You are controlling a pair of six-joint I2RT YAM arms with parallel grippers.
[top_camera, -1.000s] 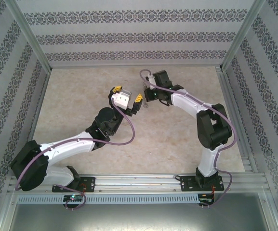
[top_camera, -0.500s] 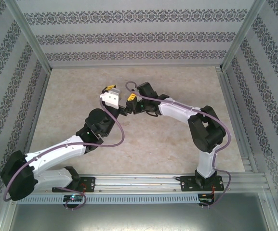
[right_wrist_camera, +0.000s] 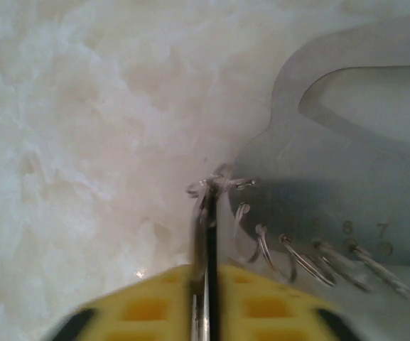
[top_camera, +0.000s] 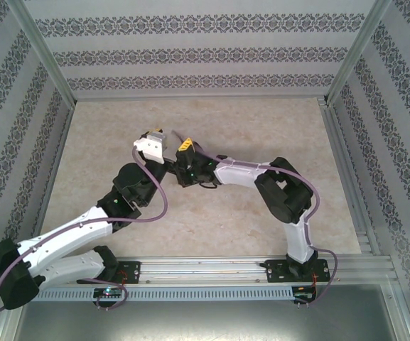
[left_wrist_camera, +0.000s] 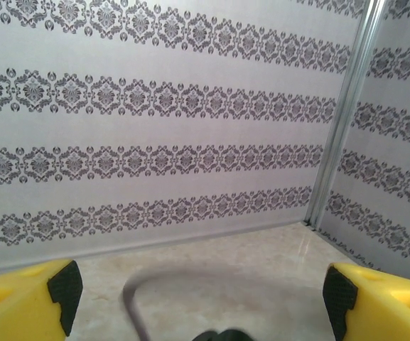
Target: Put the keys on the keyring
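Near the middle of the table (top_camera: 276,121) the two grippers sit just beside each other. The left gripper (top_camera: 156,135) is released: its yellow fingers (left_wrist_camera: 20,302) stand at both edges of its wrist view, and only a blurred grey arc (left_wrist_camera: 135,298) shows between them. The right gripper (right_wrist_camera: 206,277) points down at the table, its fingers nearly together. Between them is a thin silver-and-dark strip, seemingly the key (right_wrist_camera: 205,234) edge-on. Whether they clamp it or merely flank it cannot be told. The strip's tip meets the end of the keyring (right_wrist_camera: 300,261), whose wire loops run along the edge of a grey plate (right_wrist_camera: 318,185) with an oval cut-out, lying on the table
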